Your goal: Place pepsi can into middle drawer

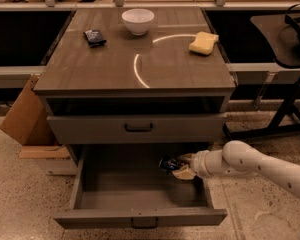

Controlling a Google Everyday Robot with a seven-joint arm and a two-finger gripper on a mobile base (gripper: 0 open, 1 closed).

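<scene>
The pepsi can (166, 163) is gripped between the jaws of the gripper (182, 165), which are closed onto it. Both are seen inside the pulled-out middle drawer (140, 217), right of its centre, in the lower middle of the frame.

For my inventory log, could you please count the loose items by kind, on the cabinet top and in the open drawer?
bowl: 1
packet: 1
sponge: 1
can: 1, held by the gripper inside the open drawer
Total: 4

no readable text anywhere
</scene>
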